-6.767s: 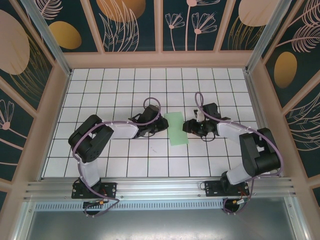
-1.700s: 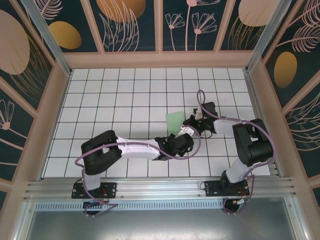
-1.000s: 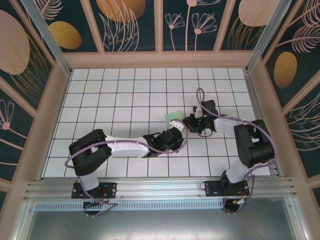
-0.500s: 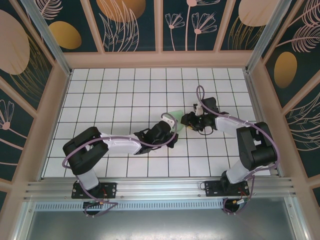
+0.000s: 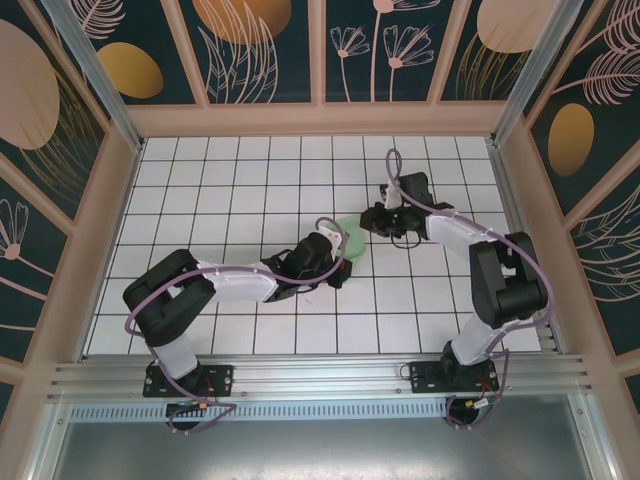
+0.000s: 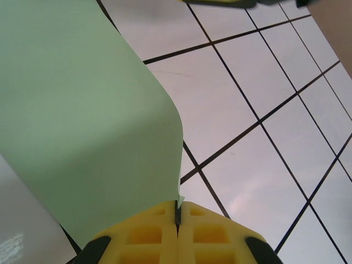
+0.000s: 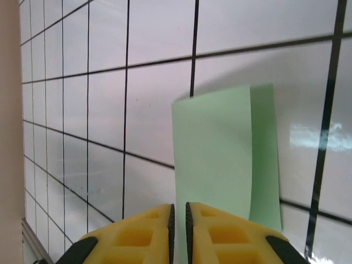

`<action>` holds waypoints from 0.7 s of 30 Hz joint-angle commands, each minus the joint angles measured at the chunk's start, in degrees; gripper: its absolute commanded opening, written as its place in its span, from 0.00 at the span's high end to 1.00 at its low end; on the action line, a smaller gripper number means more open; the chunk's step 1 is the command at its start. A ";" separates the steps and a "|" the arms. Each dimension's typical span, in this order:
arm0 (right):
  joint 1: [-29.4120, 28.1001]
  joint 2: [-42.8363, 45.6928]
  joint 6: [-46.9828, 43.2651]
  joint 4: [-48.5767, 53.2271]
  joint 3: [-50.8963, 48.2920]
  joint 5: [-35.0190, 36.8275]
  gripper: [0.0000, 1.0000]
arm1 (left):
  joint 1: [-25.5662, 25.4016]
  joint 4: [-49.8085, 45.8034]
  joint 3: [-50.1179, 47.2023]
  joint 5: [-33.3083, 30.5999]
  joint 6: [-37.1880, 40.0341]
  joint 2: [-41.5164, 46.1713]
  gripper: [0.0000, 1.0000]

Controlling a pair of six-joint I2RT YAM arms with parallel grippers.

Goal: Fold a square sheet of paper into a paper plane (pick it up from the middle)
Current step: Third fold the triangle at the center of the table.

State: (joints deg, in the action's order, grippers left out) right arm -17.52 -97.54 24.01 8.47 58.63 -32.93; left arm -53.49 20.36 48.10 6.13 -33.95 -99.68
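Shifted toward the far side since the earlier frames: right gripper [image 7: 179, 208], and the square sheet of paper [image 5: 353, 229] between the grippers. Left fingers are pressed together, pinching a curled-up corner of the sheet. Right fingers are nearly closed at the sheet's edge; a grip cannot be confirmed. Progress: the sheet appears doubled over once. Nose and wing folds seem outstanding.

text/labels: none legible, any view
square sheet of paper [image 6: 82, 110]: plain green, no print
table [image 5: 200, 180]: white w/ black grid lines, no nos.
wall panels [image 5: 250, 40]: leaf & flower art, no wording
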 commanded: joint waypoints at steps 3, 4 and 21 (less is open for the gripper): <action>-2.00 -8.58 -6.07 6.53 8.40 0.80 0.86 | 0.67 -0.48 0.92 1.44 1.08 0.04 1.00; -2.49 -9.88 -6.74 7.41 9.65 1.40 0.86 | 0.70 -0.62 1.01 1.34 1.17 -0.06 1.00; -5.34 -20.04 -15.65 14.00 16.18 7.85 0.85 | 5.63 -4.92 3.78 6.58 4.78 -2.24 1.00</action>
State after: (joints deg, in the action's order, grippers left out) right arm -22.41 -115.79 11.55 19.11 73.08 -26.30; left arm -48.93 17.56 49.67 10.33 -31.68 -100.73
